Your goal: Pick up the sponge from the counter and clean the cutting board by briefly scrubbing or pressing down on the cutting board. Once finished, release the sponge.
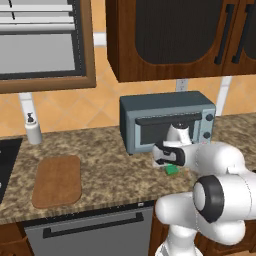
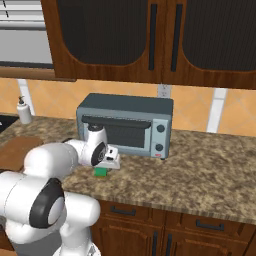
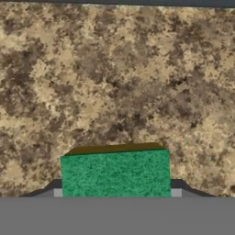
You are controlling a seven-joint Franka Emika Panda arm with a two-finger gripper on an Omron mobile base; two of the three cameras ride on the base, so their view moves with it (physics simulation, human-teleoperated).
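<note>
You are completing the pick-up step: the jaws appear to be clenching the sponge (image 3: 114,174) on the counter (image 1: 105,165), before the toaster oven (image 1: 167,122). Next, lift and carry it left to the cutting board (image 1: 57,181).

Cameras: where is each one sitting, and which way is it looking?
Left base view: behind the arm on its left, looking forward and down at the counter, cutting board and toaster oven; white arm at lower right.
Right base view: behind on the right, same counter; arm at lower left.
Hand view: on the hand, looking down at the sponge.
Both base views share the toaster oven, soap bottle and sponge under the gripper.
</note>
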